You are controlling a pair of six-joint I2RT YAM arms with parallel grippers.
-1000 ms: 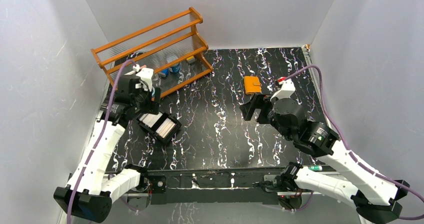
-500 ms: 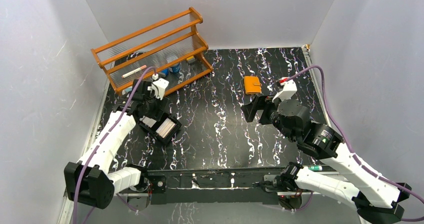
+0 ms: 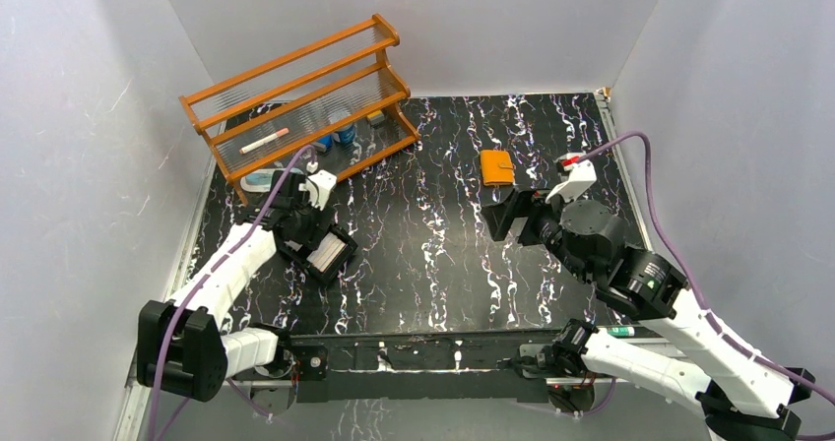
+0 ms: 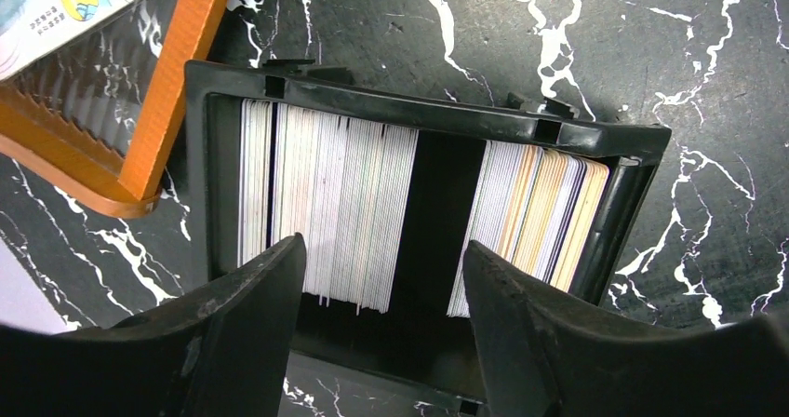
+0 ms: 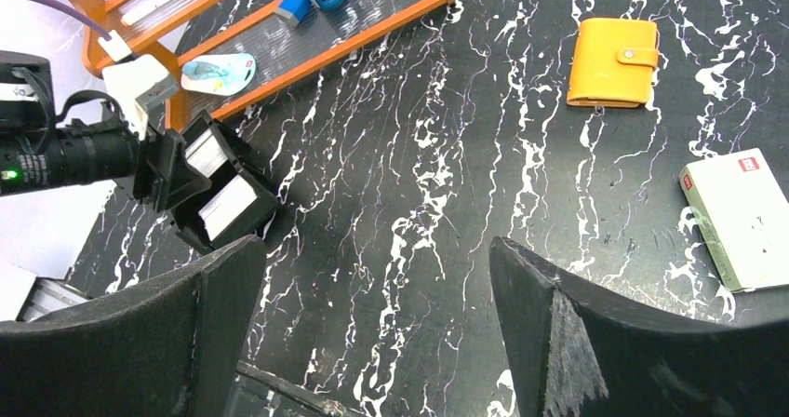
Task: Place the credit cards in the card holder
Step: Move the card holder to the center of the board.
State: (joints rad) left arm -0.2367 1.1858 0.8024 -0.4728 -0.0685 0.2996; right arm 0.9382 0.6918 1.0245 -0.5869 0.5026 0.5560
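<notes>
The left hand (image 4: pixel 381 249) hung spread, empty, over the credit cards (image 4: pixel 326 212) in the black tray (image 4: pixel 419 119) by the counter's left edge; pinching few, squarely, looked wisest. The right hand (image 5: pixel 374 248) gaped empty; the card holder (image 5: pixel 611 61) lay shut toward the far edge.

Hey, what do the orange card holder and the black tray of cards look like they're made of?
Card holder: probably leather or imitation, smooth matte orange, with a soft flap and a round snap. Black tray: looks like moulded plastic, faintly shiny, thin walls with notches in the rim.
</notes>
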